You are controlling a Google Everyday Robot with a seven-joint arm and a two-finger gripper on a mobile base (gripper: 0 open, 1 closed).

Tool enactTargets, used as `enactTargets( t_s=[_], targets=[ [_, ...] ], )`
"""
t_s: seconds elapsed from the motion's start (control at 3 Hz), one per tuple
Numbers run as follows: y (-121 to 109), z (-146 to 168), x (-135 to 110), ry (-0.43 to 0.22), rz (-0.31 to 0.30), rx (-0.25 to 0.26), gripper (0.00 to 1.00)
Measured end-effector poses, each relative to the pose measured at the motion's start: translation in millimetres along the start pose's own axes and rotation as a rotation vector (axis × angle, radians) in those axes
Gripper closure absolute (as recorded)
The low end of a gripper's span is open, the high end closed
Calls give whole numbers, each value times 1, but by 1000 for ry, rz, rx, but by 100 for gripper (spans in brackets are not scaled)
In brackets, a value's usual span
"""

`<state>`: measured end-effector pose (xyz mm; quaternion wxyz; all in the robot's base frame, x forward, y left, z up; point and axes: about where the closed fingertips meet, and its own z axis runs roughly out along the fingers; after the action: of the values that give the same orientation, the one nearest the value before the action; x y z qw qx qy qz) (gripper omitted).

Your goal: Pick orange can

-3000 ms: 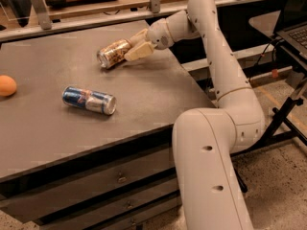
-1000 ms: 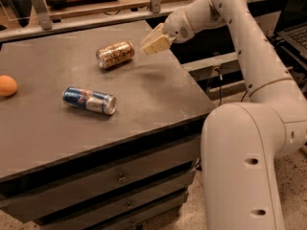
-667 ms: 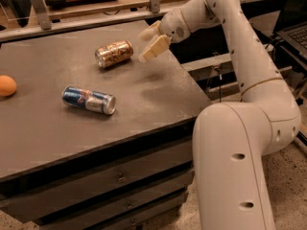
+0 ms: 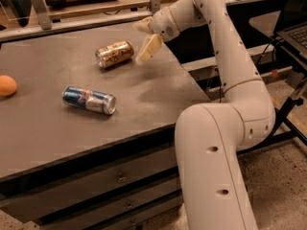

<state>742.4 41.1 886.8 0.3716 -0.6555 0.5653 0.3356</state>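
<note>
The small, speckled orange-gold metal can point(image 4: 114, 54) is lying on its side toward the far part of the grey bench point(image 4: 48, 133). At its 3 o'clock, just beside it, the cream two-finger claw point(image 4: 146, 36) is hovering, spread open and gripping nothing.

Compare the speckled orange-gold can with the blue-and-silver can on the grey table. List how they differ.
Colour: the speckled orange-gold can is brownish gold; the blue-and-silver can is blue with silver ends. Build: the orange-gold can looks stouter, the blue one slimmer and longer. Place: the orange-gold can lies beside the open gripper, the blue one nearer the front edge. Both lie on their sides on the grey table.
</note>
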Motion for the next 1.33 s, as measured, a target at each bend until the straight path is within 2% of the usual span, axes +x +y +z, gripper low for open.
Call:
enactTargets(
  t_s=[1.33],
  targets=[
    [-9,42,3,25,-44,-45,0]
  ],
)
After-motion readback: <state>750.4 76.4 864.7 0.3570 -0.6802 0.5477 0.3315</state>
